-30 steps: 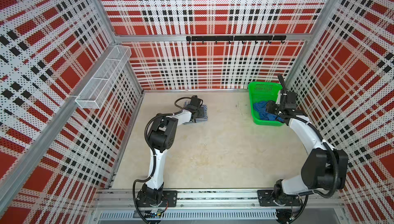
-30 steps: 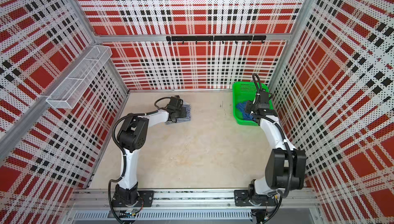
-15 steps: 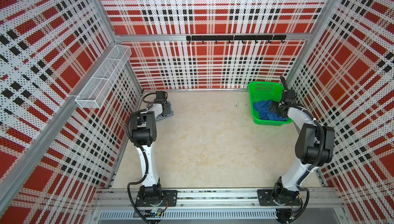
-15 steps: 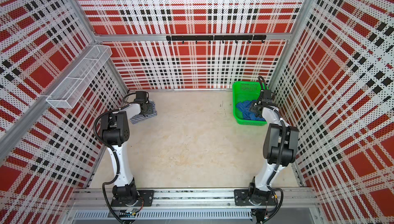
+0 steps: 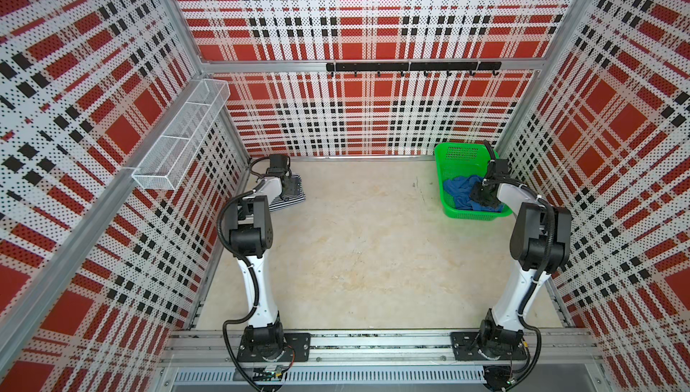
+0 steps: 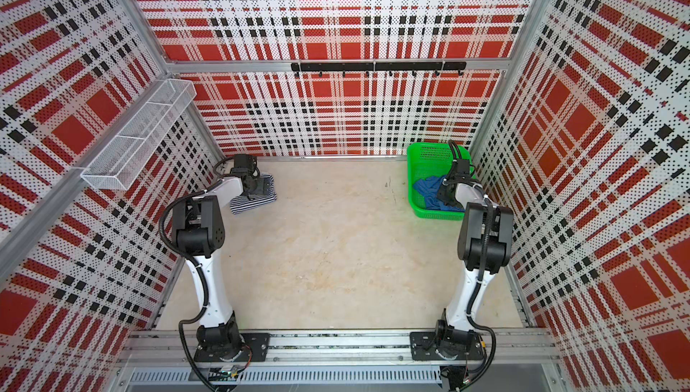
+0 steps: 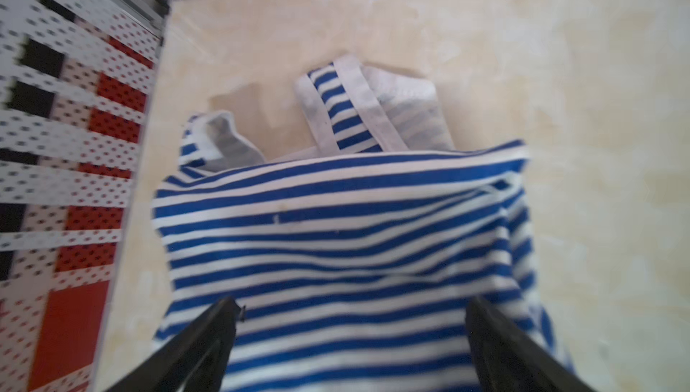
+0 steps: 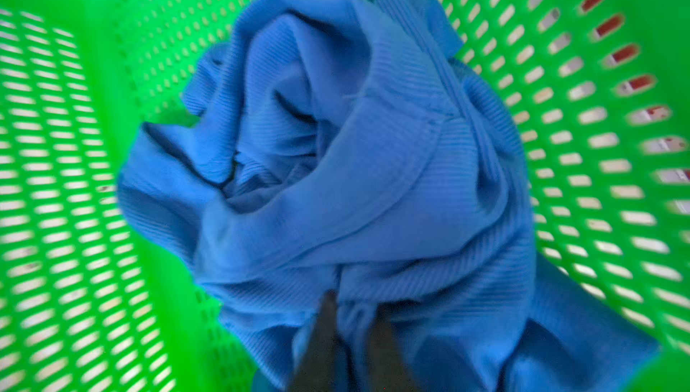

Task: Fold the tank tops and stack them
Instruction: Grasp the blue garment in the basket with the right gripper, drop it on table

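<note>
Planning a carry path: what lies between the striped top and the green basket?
Only bare table between striped top and green basket, seen in both top views.

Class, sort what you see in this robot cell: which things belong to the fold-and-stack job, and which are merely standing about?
Job: striped tank top, folded; blue tank top, crumpled.
Standing about: green basket, holding the blue one; white wire shelf; black hook rail.

Plaid perforated walls (image 5: 373, 17) enclose a beige floor (image 5: 373, 252).
</note>
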Robot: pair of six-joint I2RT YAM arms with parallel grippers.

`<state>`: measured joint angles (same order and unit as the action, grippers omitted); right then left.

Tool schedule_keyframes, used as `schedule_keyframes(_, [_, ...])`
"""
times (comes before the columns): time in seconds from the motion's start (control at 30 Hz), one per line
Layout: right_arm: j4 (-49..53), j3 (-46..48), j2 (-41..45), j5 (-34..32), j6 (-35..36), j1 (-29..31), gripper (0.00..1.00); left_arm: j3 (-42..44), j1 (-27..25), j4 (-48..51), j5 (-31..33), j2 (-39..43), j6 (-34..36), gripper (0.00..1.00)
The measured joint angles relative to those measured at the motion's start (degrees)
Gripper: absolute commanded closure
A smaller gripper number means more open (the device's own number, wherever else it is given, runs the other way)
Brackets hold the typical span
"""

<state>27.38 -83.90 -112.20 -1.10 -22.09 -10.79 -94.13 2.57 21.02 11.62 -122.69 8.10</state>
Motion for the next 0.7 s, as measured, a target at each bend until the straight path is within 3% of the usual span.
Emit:
schedule_keyframes(0.2, [2.3,-1.8,14.5,2.0,0.7,0.7,1.0,2.3,-8.4,0.5,5.3,19.1,-0.6,0.01])
schedule_keyframes(0.3, [3.1,-4.9,22.2,3.6,0.9,2.3,1.0,3.8,-13.3,-1.0,4.9,28.7,-3.0,0.02])
schedule_keyframes(0.47, [5.3,-10.9,30.2,7.5,1.9,13.2,1.0,14.9,-15.0,-6.9,-3.1,41.9,-10.0,0.07])
schedule_keyframes(0.7, [9.6,-17.3,30.6,14.4,3.7,29.0,1.0,31.5,-15.6,-11.2,-14.9,45.9,-18.0,0.12])
